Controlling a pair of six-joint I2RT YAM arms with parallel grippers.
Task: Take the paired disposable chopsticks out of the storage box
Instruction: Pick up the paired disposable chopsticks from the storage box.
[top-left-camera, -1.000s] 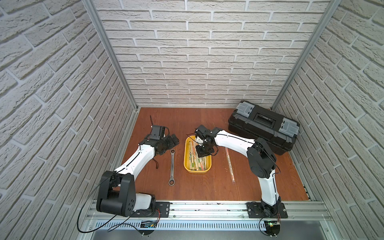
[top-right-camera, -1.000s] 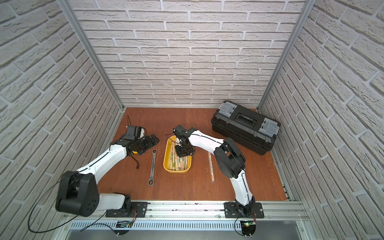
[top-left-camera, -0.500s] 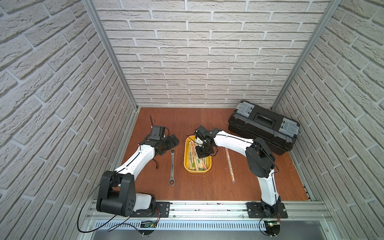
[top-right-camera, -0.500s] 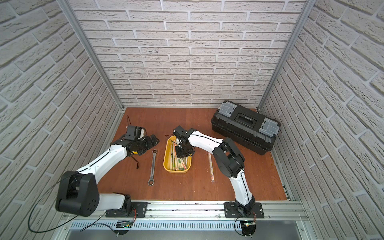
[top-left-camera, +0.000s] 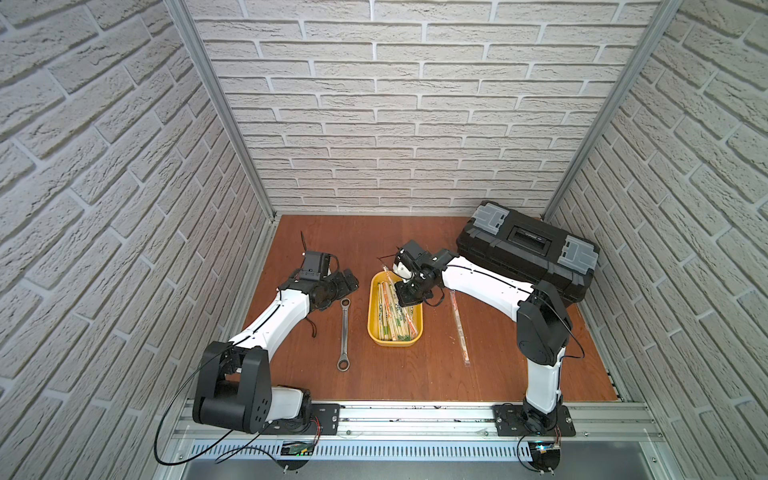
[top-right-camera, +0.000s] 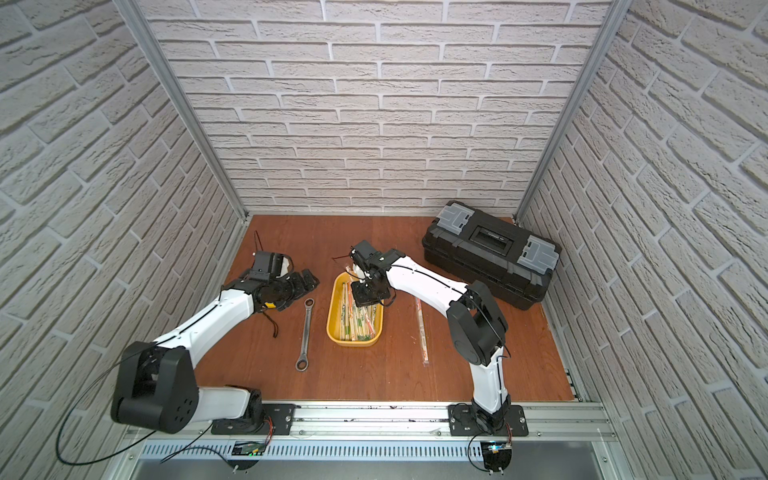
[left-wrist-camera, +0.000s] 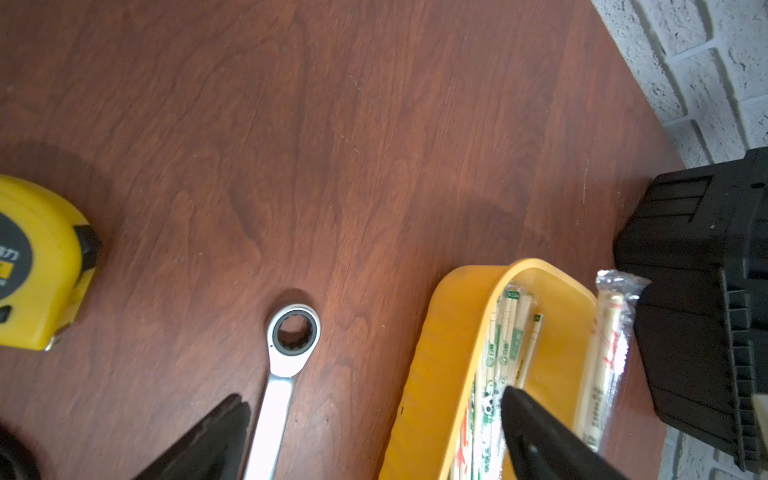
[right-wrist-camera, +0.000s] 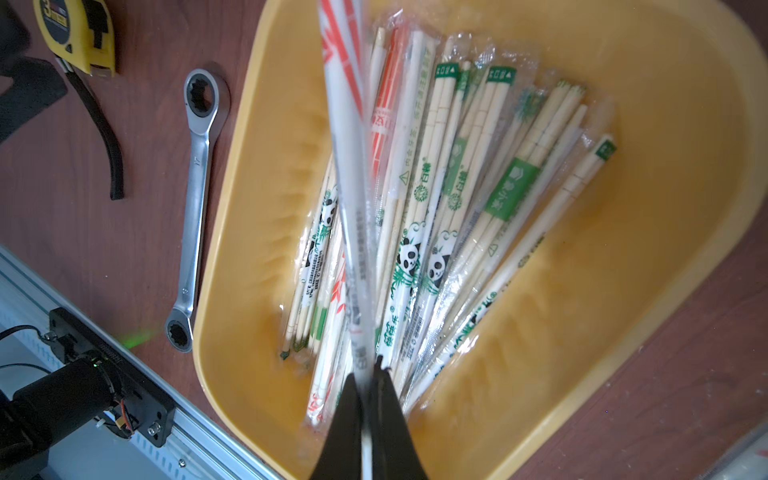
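Your right gripper (right-wrist-camera: 368, 370) pinches one orange-printed pair (right-wrist-camera: 343, 104) above the storage box (right-wrist-camera: 257, 208), over a heap of chopsticks (right-wrist-camera: 436, 208) too tangled to count. Right of the box: one loose pair (top-left-camera: 460, 328). Left: one wrench (top-left-camera: 344, 328), your left gripper (top-left-camera: 347, 279) wide.

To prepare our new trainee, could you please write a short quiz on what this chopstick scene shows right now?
1. True or false: the right gripper is shut on a red-printed chopstick pair over the storage box.
2. Which tool lies on the table beside the storage box, on the left gripper's side? A) wrench B) tape measure C) toolbox
3. How many sleeved pairs lie on the table outside the box?
Key: 1 true; 2 A; 3 one, the loose pair on the box's side away from the wrench.
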